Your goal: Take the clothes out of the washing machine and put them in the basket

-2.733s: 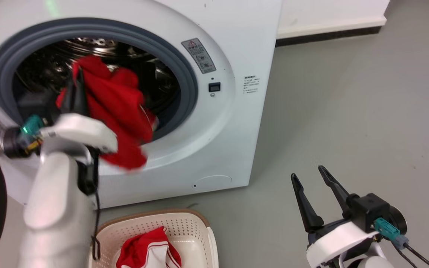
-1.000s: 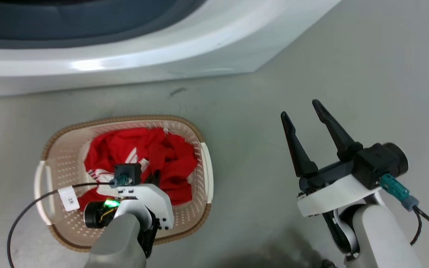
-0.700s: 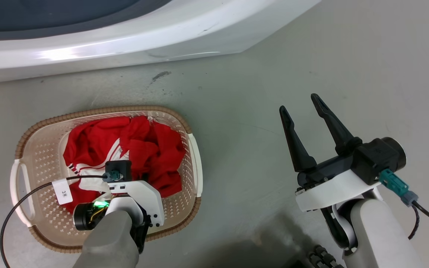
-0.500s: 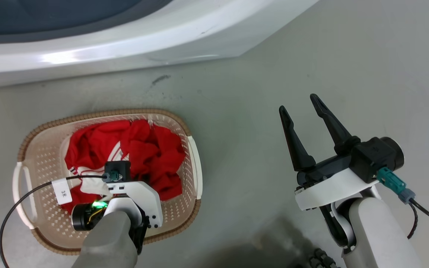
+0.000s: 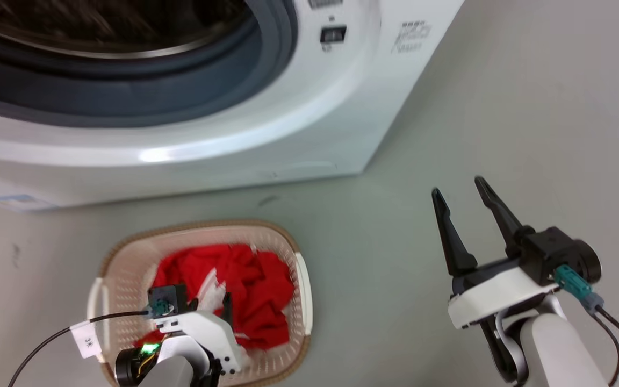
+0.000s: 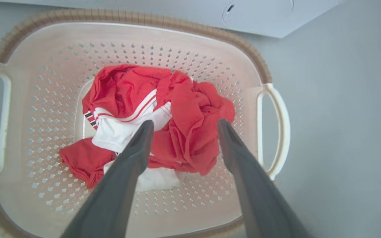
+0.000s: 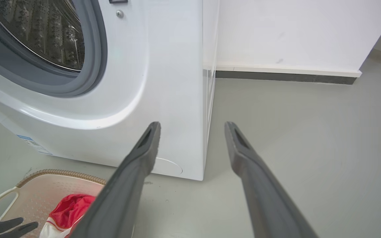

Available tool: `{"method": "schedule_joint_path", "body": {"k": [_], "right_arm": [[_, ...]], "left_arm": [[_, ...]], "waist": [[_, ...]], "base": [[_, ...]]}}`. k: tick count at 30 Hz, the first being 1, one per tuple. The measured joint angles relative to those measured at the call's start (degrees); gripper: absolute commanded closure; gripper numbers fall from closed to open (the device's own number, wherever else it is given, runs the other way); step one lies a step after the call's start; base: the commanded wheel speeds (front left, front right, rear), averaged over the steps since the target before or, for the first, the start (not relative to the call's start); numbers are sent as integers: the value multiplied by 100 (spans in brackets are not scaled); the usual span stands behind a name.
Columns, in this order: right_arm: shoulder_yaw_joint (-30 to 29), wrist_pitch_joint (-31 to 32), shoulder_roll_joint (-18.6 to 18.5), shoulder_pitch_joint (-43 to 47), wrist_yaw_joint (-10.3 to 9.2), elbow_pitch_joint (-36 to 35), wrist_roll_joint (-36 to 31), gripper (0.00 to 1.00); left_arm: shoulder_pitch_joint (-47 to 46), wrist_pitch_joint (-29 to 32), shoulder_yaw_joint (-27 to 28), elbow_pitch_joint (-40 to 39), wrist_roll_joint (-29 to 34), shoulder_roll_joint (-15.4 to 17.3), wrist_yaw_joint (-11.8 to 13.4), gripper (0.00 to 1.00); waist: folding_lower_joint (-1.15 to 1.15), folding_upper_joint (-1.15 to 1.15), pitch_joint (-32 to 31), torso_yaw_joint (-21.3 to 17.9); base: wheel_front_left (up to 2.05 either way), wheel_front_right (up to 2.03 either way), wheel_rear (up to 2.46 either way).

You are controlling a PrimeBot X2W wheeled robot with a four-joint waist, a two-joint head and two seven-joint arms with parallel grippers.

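Observation:
The cream basket (image 5: pixel 202 226) with its brown rim stands on the floor in front of the white washing machine (image 5: pixel 315 123). The red and white clothes (image 5: pixel 256 285) lie piled in it. My left gripper (image 5: pixel 210 307) hangs over the pile, pointing down. In the left wrist view this left gripper (image 6: pixel 184 123) is open above the clothes (image 6: pixel 127 89), gripping nothing, with the basket (image 6: pixel 164 24) all around. My right gripper (image 5: pixel 458 186) stands open over bare floor to the right. The right wrist view has the right gripper (image 7: pixel 192 125) facing the washing machine (image 7: pixel 174 82); the visible part of the drum (image 7: pixel 45 33) is bare steel.
Grey floor (image 5: pixel 530 107) spreads to the right of the machine. A white wall with dark skirting (image 7: pixel 286 77) stands behind. A black cable with a white tag (image 5: pixel 86 341) hangs from my left wrist beside the basket. The basket (image 7: pixel 61 173) and clothes (image 7: pixel 68 205) sit low left.
The red garment that my left gripper held at the porthole now lies in the basket, and the gripper is open. The head camera has tilted up, bringing the porthole back into view.

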Motion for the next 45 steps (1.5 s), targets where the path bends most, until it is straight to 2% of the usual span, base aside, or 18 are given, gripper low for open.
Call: {"method": "schedule_joint_path", "body": {"k": [6,13,21,28,34,45], "right_arm": [[-172,172,-1,299,0,-138,-111,0],[-321,342,0,602,0,-399,-204,0],[-530,488,0,873,0,-650,-301,0],[-635,623,0,1155,0,-902,-358,0],[-633,688,-1,1352,0,-1074,-359,0],[-645,770,-1,1578,0,-1211,-357,0]], "left_arm": [[622,-16,92,-1298,-109,-5,245,0],[1258,-16,287,-3080,402,-8,624,0],[1775,-16,616,-5081,1232,-8,739,0],[2192,-16,594,-6285,1855,26,706,0],[2554,-18,602,-6640,1986,126,715,0],[3005,104,715,-6686,1791,280,706,0]], "waist": [[0,0,-720,217],[-1,0,-1333,508],[-1,0,-1812,735],[-1,0,-2189,799],[-1,0,-2378,777],[-1,0,-2521,851]], "base": [[0,0,0],[0,0,0],[0,0,0],[0,0,0],[0,0,0],[0,0,0]]}}
